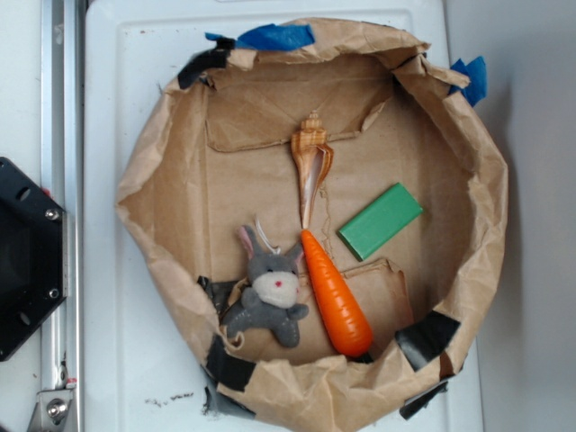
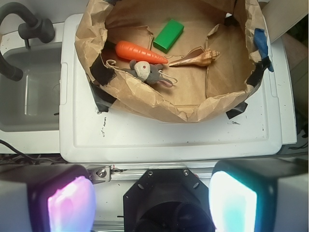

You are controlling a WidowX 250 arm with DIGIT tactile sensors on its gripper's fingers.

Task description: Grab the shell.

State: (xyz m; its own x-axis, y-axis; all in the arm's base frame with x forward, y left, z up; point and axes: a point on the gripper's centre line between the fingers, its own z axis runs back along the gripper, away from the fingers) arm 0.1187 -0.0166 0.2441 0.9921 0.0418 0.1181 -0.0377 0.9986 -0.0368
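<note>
Exterior: shell (image 1: 310,166) lies in paper-bag nest (image 1: 144,193), spire twd back wall, thin tail pointing at carrot (image 1: 337,294) tip, nearly touching; green block (image 1: 380,220) just right of tail; plush bunny (image 1: 269,286) beside carrot, left; shell's top unobstructed. Wrist: gripper (image 2: 150,203) well back from nest, pads (image 2: 71,204) wide apart, holding nothing; shell (image 2: 197,58) right of carrot (image 2: 140,51), bunny (image 2: 149,72) in front.
</note>
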